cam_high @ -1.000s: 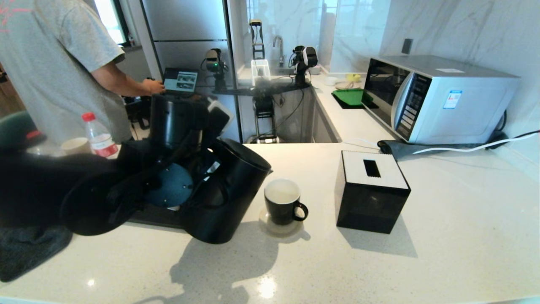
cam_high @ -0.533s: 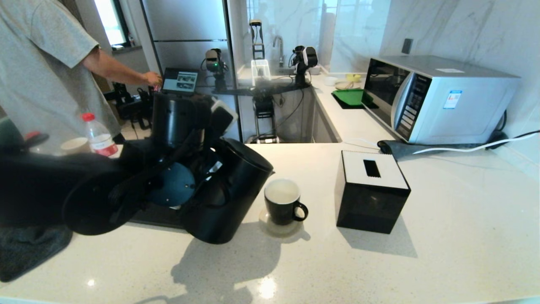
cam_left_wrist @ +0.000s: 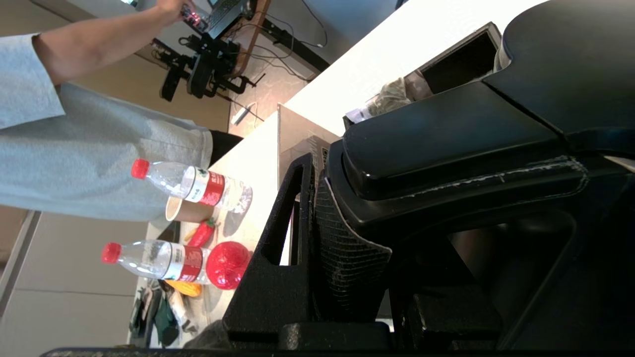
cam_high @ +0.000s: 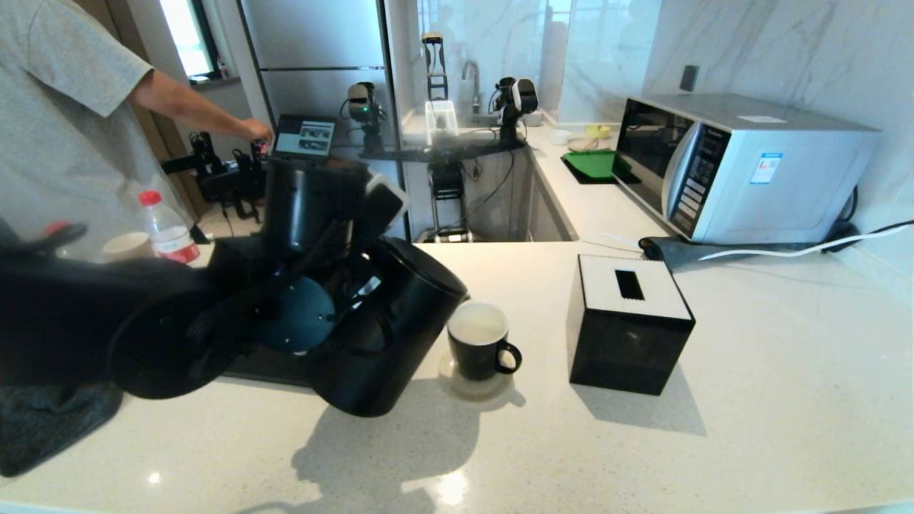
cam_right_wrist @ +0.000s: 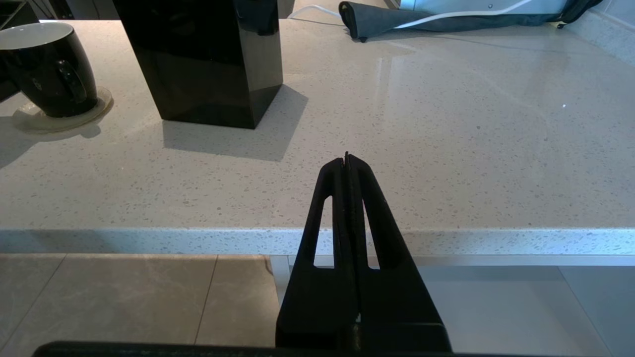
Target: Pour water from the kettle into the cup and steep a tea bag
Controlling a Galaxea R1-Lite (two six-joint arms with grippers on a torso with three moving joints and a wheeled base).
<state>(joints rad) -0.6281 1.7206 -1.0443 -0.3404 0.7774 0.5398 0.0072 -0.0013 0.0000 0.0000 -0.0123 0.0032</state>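
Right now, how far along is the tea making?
In hand: the left gripper holds the kettle by its handle, tipped toward the cup; no water stream is visible. Left: finishing the pour and steeping a tea bag, which isn't visible. The right gripper idles, jaws shut.

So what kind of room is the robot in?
Most likely a kitchen. There's a microwave on the stone counter, a sink tap at the back, and the left claw is tipping a kettle toward a cup.

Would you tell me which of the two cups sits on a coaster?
The black mug beside the tilted kettle; the beige paper cup stands far left.
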